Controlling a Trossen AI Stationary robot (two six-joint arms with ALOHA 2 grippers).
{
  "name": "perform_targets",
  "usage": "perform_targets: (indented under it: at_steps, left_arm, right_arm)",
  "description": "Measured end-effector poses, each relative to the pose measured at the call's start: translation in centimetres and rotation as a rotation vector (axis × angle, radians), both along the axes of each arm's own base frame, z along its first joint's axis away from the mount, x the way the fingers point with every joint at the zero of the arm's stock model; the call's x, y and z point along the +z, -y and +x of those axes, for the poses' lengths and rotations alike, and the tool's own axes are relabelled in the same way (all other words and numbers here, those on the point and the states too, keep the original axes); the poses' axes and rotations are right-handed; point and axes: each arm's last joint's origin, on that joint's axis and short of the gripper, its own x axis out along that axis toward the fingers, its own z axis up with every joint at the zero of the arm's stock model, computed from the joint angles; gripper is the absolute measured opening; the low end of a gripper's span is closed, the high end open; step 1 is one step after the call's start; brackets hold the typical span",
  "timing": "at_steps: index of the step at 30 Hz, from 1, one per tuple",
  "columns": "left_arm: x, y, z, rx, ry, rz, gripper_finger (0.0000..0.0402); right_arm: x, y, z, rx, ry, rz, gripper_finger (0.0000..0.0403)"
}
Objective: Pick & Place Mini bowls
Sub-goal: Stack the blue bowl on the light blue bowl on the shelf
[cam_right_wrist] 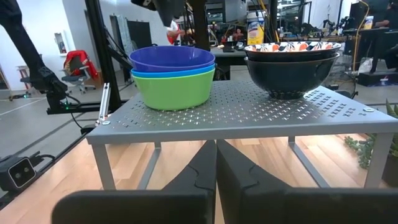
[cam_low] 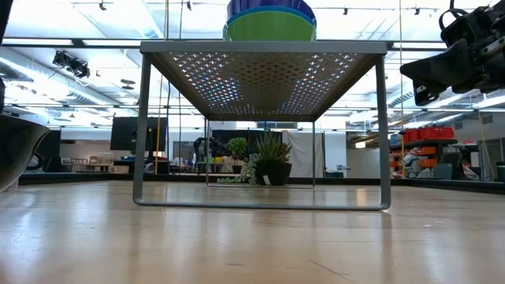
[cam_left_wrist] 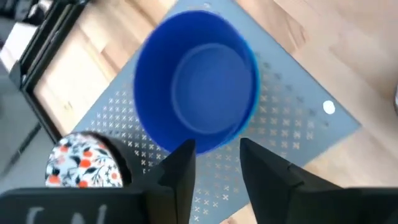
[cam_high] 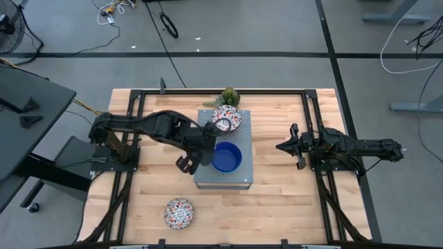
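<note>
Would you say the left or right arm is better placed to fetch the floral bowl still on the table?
Probably left: the left gripper, open, hangs over the box, nearer that floral bowl; the right gripper waits farther off.

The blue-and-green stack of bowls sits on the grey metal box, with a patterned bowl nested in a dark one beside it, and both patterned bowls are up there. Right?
Not quite: the high view shows one patterned bowl down on the wooden table, not on the grey metal box. The rest holds.

Stack: dark blue bowl point(cam_right_wrist: 172, 57) nested in light blue bowl point(cam_right_wrist: 174, 73) nested in green bowl point(cam_right_wrist: 175, 91), upright.
Floral bowl point(cam_right_wrist: 292, 47): nested in a dark bowl point(cam_right_wrist: 291, 76).
Second floral bowl point(cam_high: 179, 212): alone on wood.
</note>
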Motion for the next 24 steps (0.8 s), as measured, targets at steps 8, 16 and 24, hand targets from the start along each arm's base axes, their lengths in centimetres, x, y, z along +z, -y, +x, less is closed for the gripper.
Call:
perform_targets:
  at_steps: [8,16,24]
  left_arm:
    - [0.08,-0.03,0.14,0.148,0.016,-0.13,0.0046]
    - [0.15,0.04,0.11,0.219,0.014,-0.213,0.001]
    - [0.88,-0.33,-0.05,0.243,0.052,-0.295,0.0004]
  right_arm:
    - [0.02,0.0,0.0,0.0,0.001,0.0,0.0011]
    - [0.02,0.0,0.0,0.0,0.002,0.0,0.0011]
    - [0.03,0.0,0.0,0.0,0.002,0.0,0.0011]
